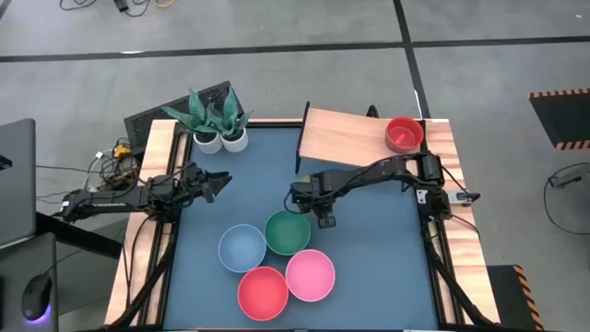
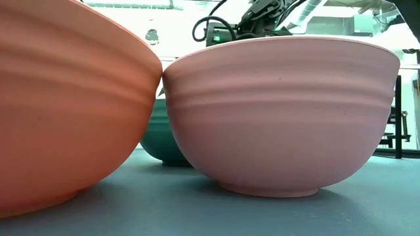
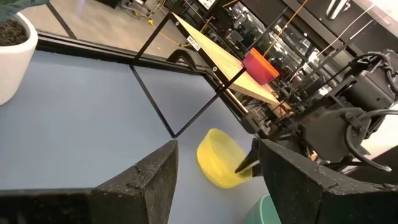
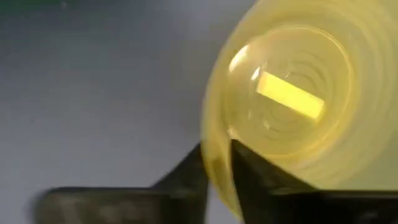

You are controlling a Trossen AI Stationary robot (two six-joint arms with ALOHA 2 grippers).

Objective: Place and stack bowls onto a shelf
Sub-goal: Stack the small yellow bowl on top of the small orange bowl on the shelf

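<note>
My right gripper (image 1: 307,196) hovers over the table's middle, just beyond the dark green bowl (image 1: 288,232), and is shut on a small yellow bowl (image 3: 219,158) that its own body hides in the high view. The blue bowl (image 1: 241,247), pink bowl (image 1: 310,275) and large red bowl (image 1: 263,292) rest on their bases on the near half of the table. A small red bowl (image 1: 404,134) stands on the light wood shelf (image 1: 346,138) at the far right. My left gripper (image 1: 219,182) waits open at the left side. My right gripper pinches the yellow bowl's rim (image 4: 217,171), one finger (image 4: 252,171) inside the bowl and the other (image 4: 193,174) outside against the wall. The fingers reach down from above. The bowl is upright, its opening turned toward the wrist camera; I cannot tell whether it touches the table.
Two white plant pots (image 1: 221,139) stand at the far left corner. The shelf's thin dark legs (image 3: 155,102) stand on the blue table top. Wooden rails (image 1: 157,212) line both sides. Bare table lies between the pots and the shelf and to the right of the bowls.
</note>
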